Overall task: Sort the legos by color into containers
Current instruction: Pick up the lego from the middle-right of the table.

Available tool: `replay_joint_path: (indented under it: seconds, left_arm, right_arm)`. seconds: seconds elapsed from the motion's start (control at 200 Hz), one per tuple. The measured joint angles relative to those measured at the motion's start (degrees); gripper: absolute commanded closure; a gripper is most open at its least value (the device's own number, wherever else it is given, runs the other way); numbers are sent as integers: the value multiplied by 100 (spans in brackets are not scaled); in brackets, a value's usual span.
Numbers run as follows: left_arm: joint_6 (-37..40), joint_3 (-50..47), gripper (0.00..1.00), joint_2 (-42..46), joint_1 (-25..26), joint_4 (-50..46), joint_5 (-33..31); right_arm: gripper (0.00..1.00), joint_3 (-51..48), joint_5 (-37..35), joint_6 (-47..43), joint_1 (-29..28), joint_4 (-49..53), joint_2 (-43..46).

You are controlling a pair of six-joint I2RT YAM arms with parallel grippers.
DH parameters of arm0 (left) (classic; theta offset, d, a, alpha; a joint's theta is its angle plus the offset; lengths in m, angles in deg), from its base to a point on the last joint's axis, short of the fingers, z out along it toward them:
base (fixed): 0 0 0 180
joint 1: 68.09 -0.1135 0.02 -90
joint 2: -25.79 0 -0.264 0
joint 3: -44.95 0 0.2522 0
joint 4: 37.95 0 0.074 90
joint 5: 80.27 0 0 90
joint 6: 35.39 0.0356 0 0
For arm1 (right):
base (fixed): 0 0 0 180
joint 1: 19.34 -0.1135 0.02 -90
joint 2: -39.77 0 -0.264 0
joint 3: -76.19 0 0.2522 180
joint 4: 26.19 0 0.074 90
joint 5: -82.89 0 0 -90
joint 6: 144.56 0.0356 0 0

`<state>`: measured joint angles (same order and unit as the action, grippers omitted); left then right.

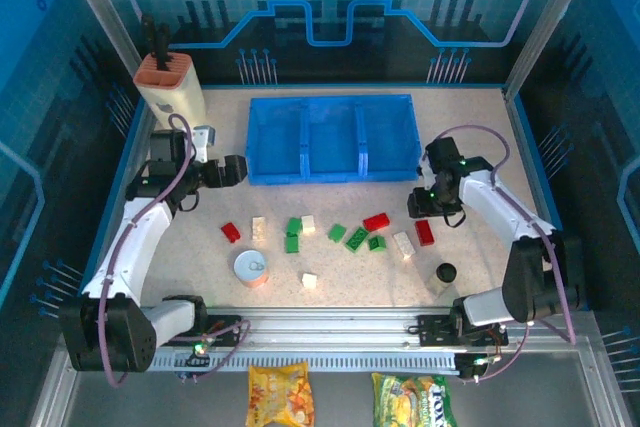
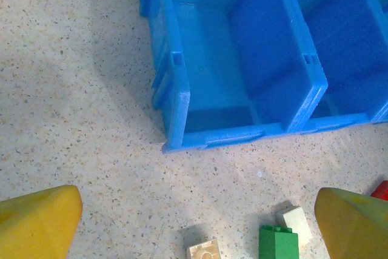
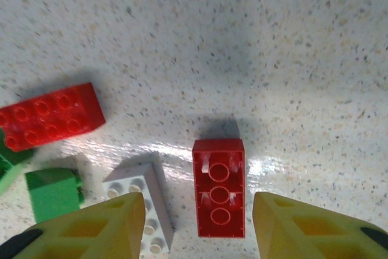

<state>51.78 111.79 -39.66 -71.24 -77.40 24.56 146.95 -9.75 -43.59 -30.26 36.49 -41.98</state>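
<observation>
Right gripper [image 3: 199, 225]: jaws half open. Red lego [image 3: 219, 187] lies lengthwise between them, white lego [image 3: 145, 201] just beside one jaw. Judgement: descend straight, pinch the long sides, spare the white one. Tray [image 1: 330, 176] well apart from jaws.

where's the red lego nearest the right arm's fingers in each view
Top external: the red lego lies on the right side of the table, the rightmost brick of the scatter.
Right wrist: the red lego is at bottom centre, hollow side up, between the open yellow fingers.
Shared landmark: the white lego just left of it in both.
</observation>
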Motion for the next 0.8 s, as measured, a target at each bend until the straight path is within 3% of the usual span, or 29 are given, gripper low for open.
replay_joint_path:
  seconds: [0.8]
  left_arm:
    - [48,-87,1,225,0,66,-44]
  right_arm:
    - [51,59,-297,216,-76,127,-1130]
